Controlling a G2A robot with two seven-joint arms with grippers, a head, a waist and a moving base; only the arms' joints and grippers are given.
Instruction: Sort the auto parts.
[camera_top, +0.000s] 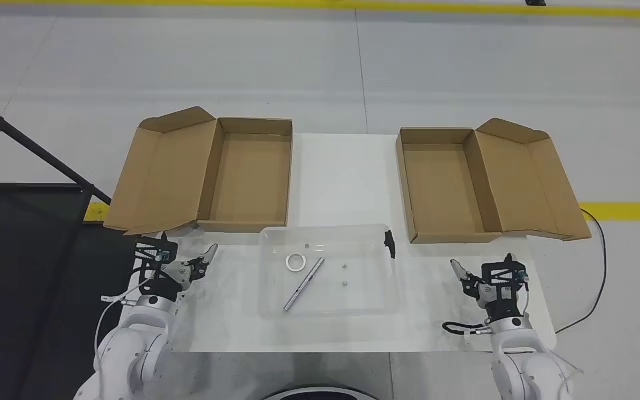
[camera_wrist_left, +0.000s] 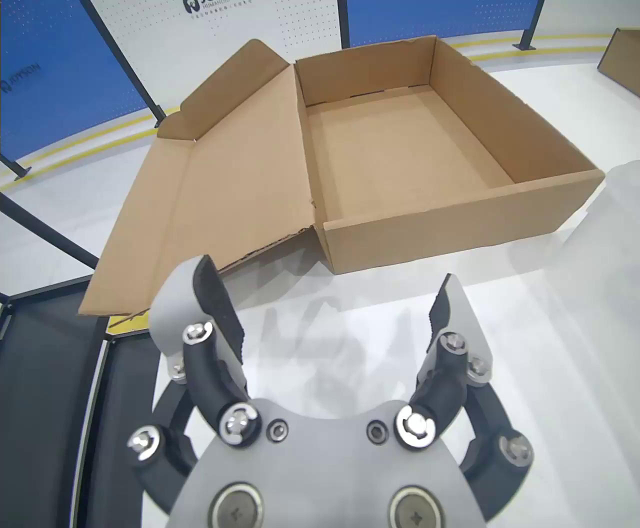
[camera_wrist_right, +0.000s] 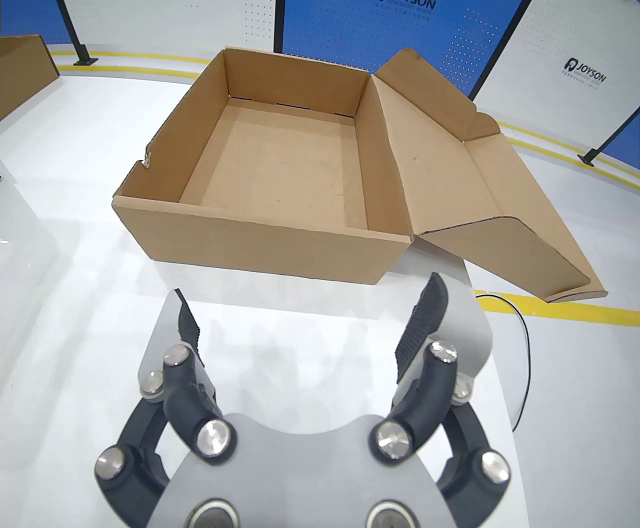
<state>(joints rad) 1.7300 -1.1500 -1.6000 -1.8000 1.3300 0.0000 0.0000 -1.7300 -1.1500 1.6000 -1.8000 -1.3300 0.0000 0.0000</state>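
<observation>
Lying in the clear tray on the bench, ring and rod are seen from above; close up, left pincer and right pincer are shown wide, empty, before left box and right box.

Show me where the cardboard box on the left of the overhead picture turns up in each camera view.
Top view: the left box lies open on the picture's left, beyond the left gripper.
Left wrist view: it sits close ahead of that gripper.
Right wrist view: one wall of it shows far across the table.
Shared landmark: the clear tray, mid-table, at the edge of both wrist views.
</observation>
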